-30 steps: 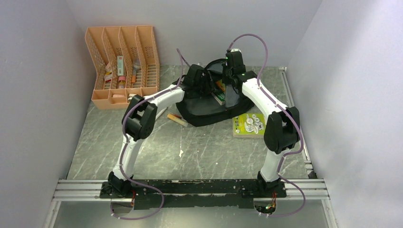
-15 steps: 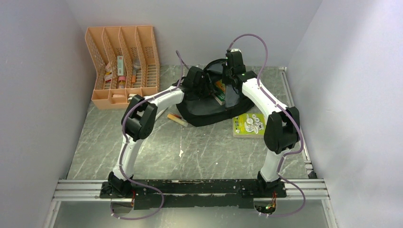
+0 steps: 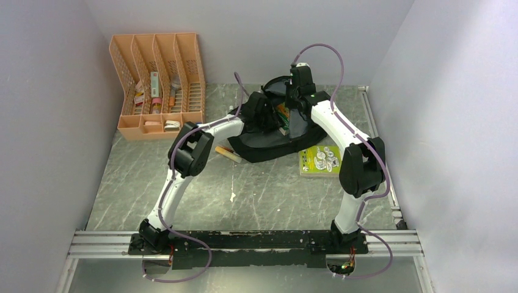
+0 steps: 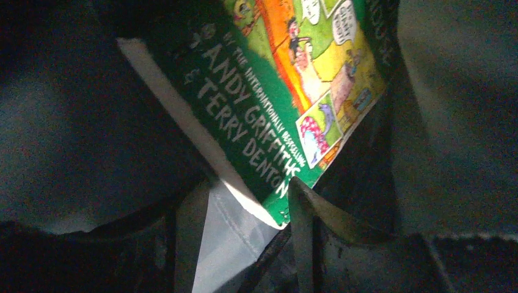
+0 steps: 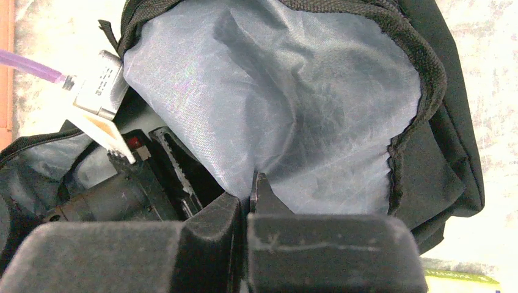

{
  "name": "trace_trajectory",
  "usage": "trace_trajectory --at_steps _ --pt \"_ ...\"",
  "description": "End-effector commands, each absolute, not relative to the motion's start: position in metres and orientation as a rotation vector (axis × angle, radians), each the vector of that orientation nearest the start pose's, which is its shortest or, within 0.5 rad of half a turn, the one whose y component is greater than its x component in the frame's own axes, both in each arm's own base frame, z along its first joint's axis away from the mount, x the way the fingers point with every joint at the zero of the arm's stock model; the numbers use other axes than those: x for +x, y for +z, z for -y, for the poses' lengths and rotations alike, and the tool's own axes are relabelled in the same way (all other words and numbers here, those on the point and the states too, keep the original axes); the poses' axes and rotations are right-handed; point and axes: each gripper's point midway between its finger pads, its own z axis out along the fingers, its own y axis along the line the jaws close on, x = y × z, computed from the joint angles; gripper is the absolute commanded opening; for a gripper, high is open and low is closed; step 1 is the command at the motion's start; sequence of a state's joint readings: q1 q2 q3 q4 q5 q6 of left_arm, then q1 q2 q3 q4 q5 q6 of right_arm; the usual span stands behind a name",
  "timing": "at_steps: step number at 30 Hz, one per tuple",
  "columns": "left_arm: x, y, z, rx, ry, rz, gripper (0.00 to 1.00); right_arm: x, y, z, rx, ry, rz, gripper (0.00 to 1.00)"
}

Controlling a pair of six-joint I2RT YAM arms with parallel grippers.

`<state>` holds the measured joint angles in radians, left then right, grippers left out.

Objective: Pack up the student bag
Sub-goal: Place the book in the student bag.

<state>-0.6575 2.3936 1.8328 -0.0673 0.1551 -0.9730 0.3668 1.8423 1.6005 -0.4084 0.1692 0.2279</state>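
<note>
Top external: nearest on the counter [image 3: 256, 189], a lime book [image 3: 319, 160] lies flat just right of the student bag [image 3: 262, 146]. A yellow marker [image 3: 227, 153] sits at the bag's left edge. The bag is mid-counter, open, grey lining showing. Left hand [image 3: 269, 117] is inside the opening with a green book [image 4: 275, 104]. Its fingers [image 4: 301, 238] straddle the book's corner; can't tell if they grip. Right hand [image 5: 247, 198] is closed together, pinching the lining at the rim. Orange organiser [image 3: 157, 85] sits far left.
</note>
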Motion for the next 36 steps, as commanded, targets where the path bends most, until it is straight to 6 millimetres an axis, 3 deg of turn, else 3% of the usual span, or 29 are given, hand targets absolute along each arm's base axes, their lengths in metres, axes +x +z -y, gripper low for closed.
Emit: trace_trajectory --at_steps 1,8,15,20,25,30,34,36 --pt "0.477 0.073 0.461 -0.257 -1.146 -2.302 0.55 0.491 0.209 -0.180 -0.063 0.224 -2.152 0.00" --pt "0.491 0.098 0.476 -0.204 -1.228 -2.188 0.57 0.487 0.208 -0.178 -0.072 0.211 -2.157 0.00" --pt "0.480 0.108 0.453 -0.158 -1.157 -2.207 0.72 0.485 0.203 -0.172 -0.075 0.174 -2.162 0.00" --pt "0.462 0.124 0.420 -0.132 -1.079 -2.215 0.74 0.487 0.202 -0.168 -0.078 0.148 -2.159 0.00" --pt "0.434 0.144 0.368 -0.135 -0.984 -2.182 0.73 0.485 0.198 -0.173 -0.107 0.169 -2.172 0.04" --pt "0.399 0.162 0.315 -0.134 -0.916 -2.118 0.74 0.474 0.187 -0.191 -0.225 0.282 -2.193 0.19" --pt "0.374 0.159 0.290 -0.125 -0.875 -2.118 0.79 0.456 0.186 -0.222 -0.394 0.488 -2.196 0.34" --pt "0.367 0.162 0.285 -0.109 -0.877 -2.116 0.82 0.446 0.189 -0.229 -0.423 0.545 -2.191 0.42"
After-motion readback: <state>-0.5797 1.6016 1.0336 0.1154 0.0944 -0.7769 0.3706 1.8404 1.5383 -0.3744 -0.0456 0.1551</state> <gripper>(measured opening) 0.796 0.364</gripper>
